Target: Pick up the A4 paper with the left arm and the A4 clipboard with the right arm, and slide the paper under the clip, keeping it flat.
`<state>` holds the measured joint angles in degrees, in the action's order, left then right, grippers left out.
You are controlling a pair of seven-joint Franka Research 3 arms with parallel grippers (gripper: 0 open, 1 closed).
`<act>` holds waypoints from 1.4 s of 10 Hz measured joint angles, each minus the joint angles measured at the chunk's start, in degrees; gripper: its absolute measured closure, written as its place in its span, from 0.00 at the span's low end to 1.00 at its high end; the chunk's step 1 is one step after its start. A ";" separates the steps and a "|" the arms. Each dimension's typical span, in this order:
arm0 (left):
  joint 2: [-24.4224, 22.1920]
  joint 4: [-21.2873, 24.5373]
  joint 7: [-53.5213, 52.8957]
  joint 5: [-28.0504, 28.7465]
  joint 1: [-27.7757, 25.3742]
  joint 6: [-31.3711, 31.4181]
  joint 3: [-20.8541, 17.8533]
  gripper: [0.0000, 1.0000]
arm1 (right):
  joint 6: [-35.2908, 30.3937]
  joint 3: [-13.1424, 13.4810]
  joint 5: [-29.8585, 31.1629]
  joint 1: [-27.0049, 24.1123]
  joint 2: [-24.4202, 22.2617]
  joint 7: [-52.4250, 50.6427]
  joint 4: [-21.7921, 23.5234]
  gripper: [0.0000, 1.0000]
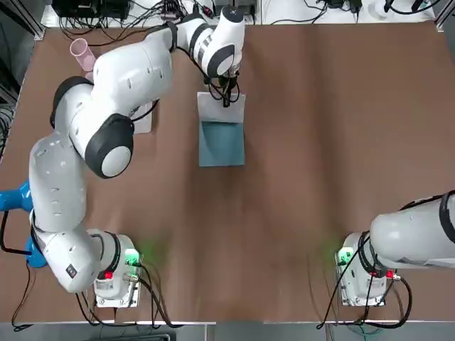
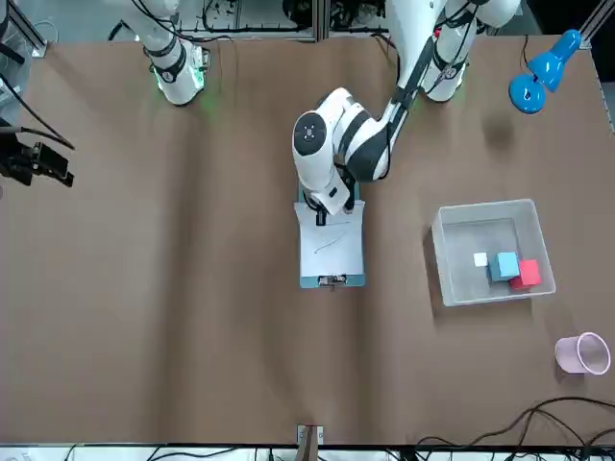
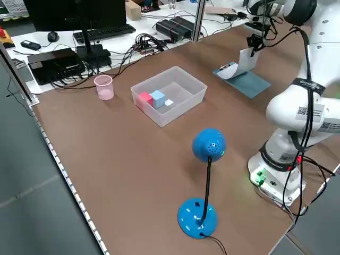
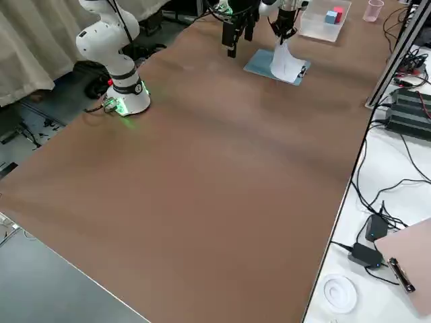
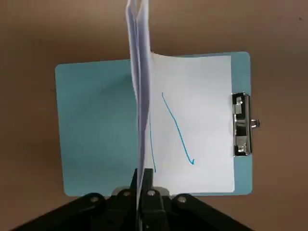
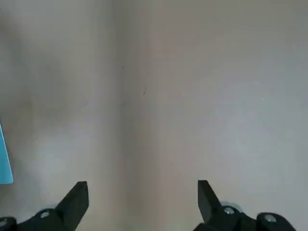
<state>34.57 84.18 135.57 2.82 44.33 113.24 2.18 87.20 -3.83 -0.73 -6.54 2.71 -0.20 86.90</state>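
Observation:
The light-blue A4 clipboard (image 1: 222, 145) lies flat at the table's far centre, its silver clip (image 5: 240, 125) at the short edge away from the robot. The white A4 paper (image 5: 197, 115) rests on the board with one end reaching the clip. Its other end curls upright (image 3: 245, 61). My left gripper (image 5: 144, 179) is shut on that raised edge, above the board (image 2: 327, 206). My right gripper (image 6: 143, 197) is open and holds nothing, over bare table at the robot's right (image 2: 38, 161). Only a blue corner (image 6: 5, 161) of the board shows in the right wrist view.
A clear bin (image 2: 448, 274) with a red, a blue and a white block stands on the robot's left of the clipboard. A pink cup (image 2: 584, 353) is beyond it near the far edge. A blue lamp (image 2: 538, 77) stands by the left arm's base.

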 joint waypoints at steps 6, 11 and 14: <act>-1.35 -0.28 -3.00 -0.04 -0.40 -0.66 0.00 0.26 | 0.03 -0.03 0.00 0.00 0.00 1.14 -0.02 0.00; -9.52 -0.46 -13.41 -0.02 -1.87 -6.58 -0.23 0.00 | 0.03 -0.03 0.00 0.00 0.00 1.42 -0.03 0.00; -15.38 -1.13 -31.04 -0.02 -7.07 -8.29 -0.35 0.00 | 0.03 -0.04 0.00 0.00 0.00 1.48 -0.04 0.00</act>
<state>19.19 83.05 104.53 2.80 37.26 104.94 1.83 87.24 -3.87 -0.73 -6.55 2.71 1.28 86.86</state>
